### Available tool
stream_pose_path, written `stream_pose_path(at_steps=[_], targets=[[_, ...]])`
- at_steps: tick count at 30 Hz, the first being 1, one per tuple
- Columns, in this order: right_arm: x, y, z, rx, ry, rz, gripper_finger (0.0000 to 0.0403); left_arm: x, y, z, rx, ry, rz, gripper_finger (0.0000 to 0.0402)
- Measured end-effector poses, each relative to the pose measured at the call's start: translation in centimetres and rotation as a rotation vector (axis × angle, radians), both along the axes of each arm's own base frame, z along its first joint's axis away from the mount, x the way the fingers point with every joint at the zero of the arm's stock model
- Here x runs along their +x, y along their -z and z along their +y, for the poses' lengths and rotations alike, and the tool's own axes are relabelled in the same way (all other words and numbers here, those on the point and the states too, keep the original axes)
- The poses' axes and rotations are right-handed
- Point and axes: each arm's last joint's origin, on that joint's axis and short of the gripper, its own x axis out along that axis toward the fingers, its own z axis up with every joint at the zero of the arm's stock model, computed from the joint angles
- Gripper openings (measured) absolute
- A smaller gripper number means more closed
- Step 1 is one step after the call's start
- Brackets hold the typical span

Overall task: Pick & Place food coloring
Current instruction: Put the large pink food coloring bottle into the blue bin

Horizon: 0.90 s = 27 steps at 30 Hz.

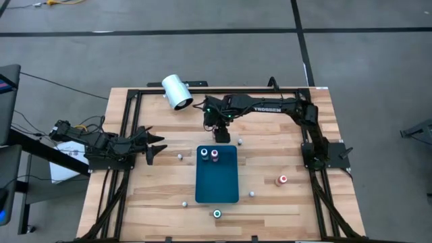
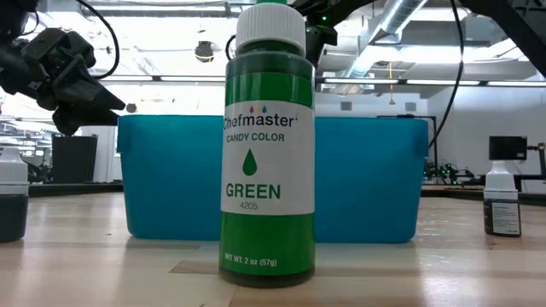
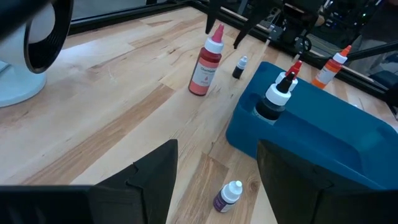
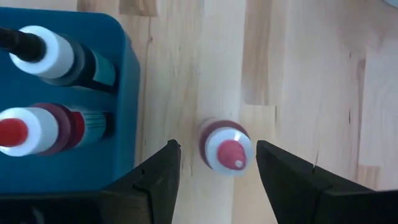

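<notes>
A red food coloring bottle (image 4: 226, 152) with a red-tipped white cap stands upright on the wood just off the blue holder's far edge (image 4: 127, 93). My right gripper (image 4: 217, 157) hangs open above it, pointing down, one finger on each side of the cap and clear of it; in the left wrist view the bottle (image 3: 205, 62) stands below those fingers (image 3: 209, 17). Two bottles (image 1: 204, 154) (image 1: 214, 154) stand in the blue holder (image 1: 217, 179). My left gripper (image 1: 156, 145) waits open near the table's left edge.
A green bottle (image 1: 217, 214) stands near the near edge, close to the low camera (image 2: 266, 145). An orange-red bottle (image 1: 283, 179) stands right of the holder. Tiny bottles (image 1: 180, 156) (image 1: 183, 202) (image 1: 252, 194) (image 1: 238, 142) dot the table. A white cylinder (image 1: 177, 92) lies at the far edge.
</notes>
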Motion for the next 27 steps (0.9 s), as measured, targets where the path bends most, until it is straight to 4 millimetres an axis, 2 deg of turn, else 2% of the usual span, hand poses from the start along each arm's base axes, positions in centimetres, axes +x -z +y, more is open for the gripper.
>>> stream_pose_path(at_steps=[19, 24, 27], targets=[[0.1, -0.1, -0.3, -0.006, 0.009, -0.019, 0.0196, 0.0, 0.0, 0.0, 0.000, 0.000, 0.000, 0.0209], [0.4, 1.7, -1.0, 0.006, 0.031, 0.026, 0.0185, 0.0, 0.0, 0.0, -0.002, 0.003, -0.001, 0.0209], [0.3, 2.0, -1.0, 0.011, 0.030, 0.053, 0.0179, 0.0, 0.0, -0.1, -0.010, 0.023, 0.002, 0.0209]])
